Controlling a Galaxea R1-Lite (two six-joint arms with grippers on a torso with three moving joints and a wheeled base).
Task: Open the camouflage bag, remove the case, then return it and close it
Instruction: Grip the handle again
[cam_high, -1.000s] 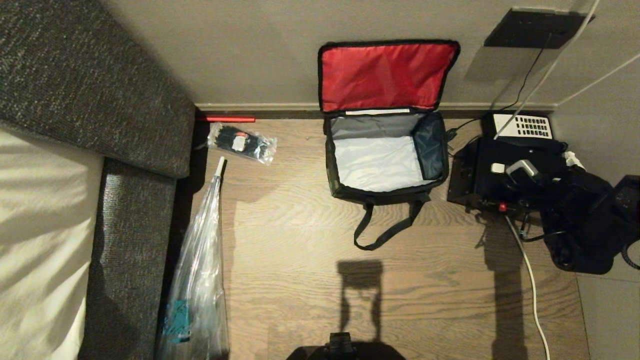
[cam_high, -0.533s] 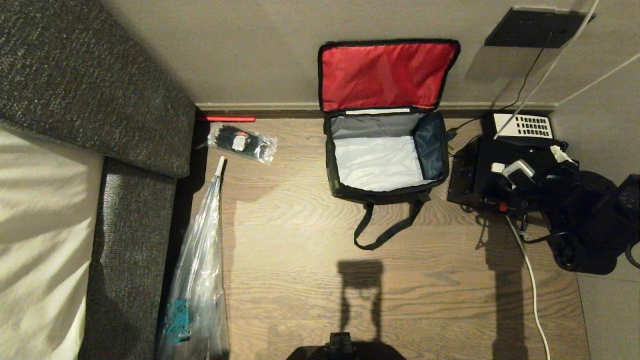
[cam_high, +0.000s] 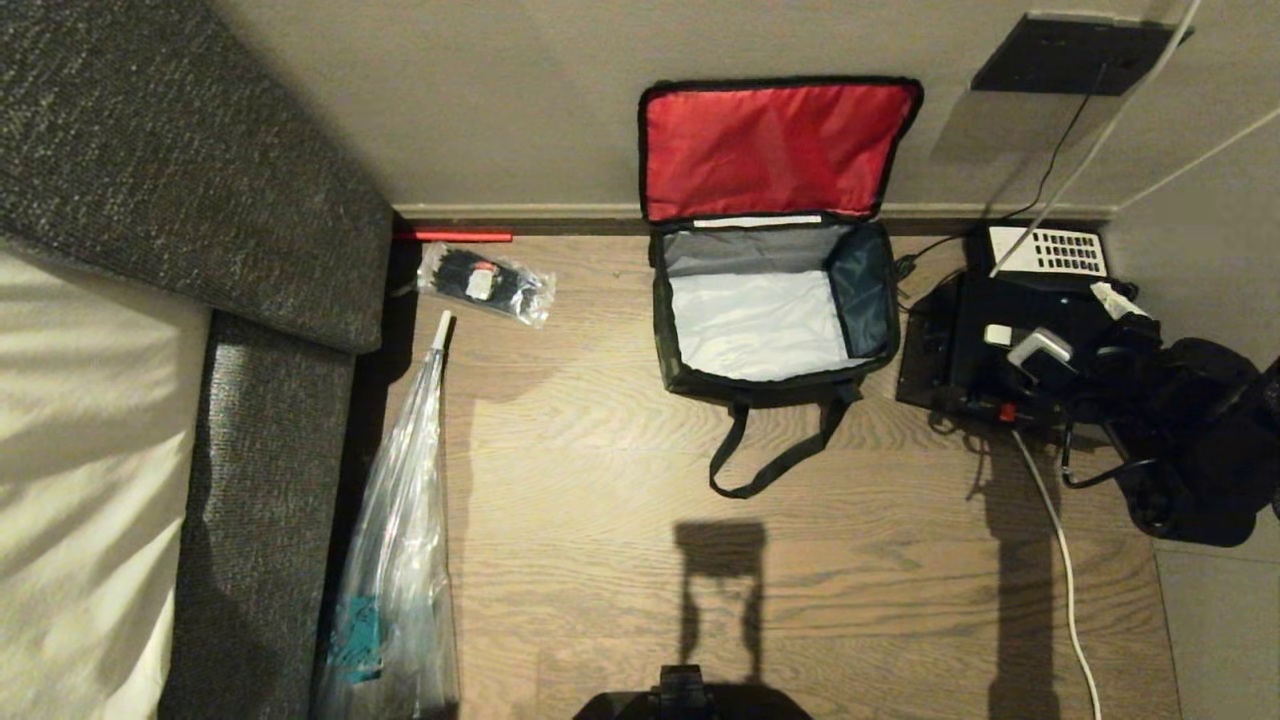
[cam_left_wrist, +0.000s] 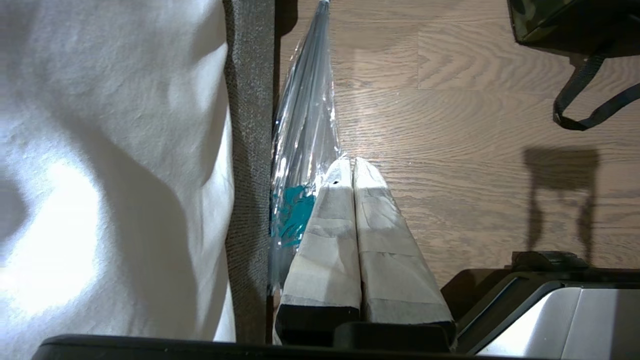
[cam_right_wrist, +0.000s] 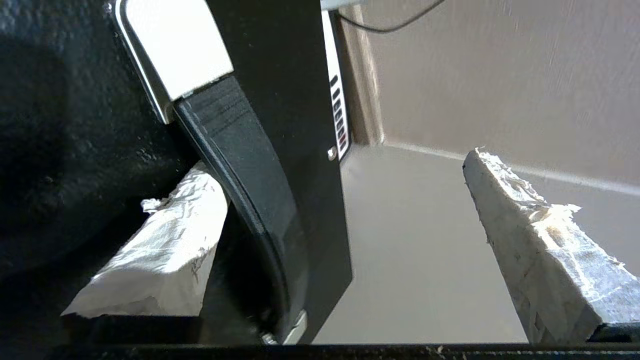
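Since a sec ago my right arm has turned a little, still over the case (cam_high: 985, 350); nothing else moved. Right gripper (cam_right_wrist: 345, 235) has its fingers (cam_right_wrist: 165, 260) wide apart, nothing clamped: one lies on the case top by the case's handle, the other hangs over bare floor by the wall.

Bag (cam_high: 775, 300) sits on the floor vs the wall, lid flipped up w/ red lining showing, grey interior empty. So opening's done. Case lies just right of the bag, next to the phone (cam_high: 1045, 252), so removal's done too, I'd say.

Left: get the case back in, drop the lid, zip it. Can't see the zipper pull from here.

Left gripper (cam_left_wrist: 352, 170) is parked high by the sofa (cam_left_wrist: 247, 150) and a clear plastic bag (cam_left_wrist: 305, 125), fingers pressed together, empty.
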